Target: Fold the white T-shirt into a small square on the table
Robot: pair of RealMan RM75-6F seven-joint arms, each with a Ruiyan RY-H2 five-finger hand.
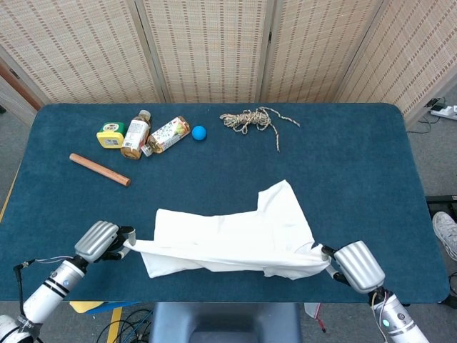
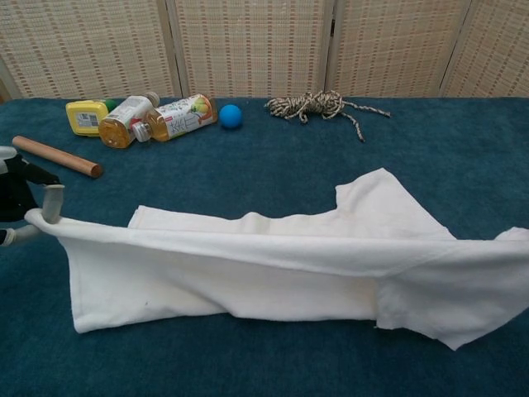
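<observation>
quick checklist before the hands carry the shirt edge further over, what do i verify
1. Left hand grips its corner of the shirt: ok, cloth runs from its fingers in both views.
2. Right hand grips the other corner: ok in the head view; the chest view does not show the hand.
3. Lifted edge taut between the hands: ok, it runs fairly straight, with slight sag.
4. Far edge lying flat to fold onto: ok, the sleeve near the right side lies flat, pointing towards the rope.
5. Path clear: ok, stick, bottles and ball lie well beyond the shirt.
6. Lower layer smooth: cannot tell, the lifted cloth hides much of it.
</observation>
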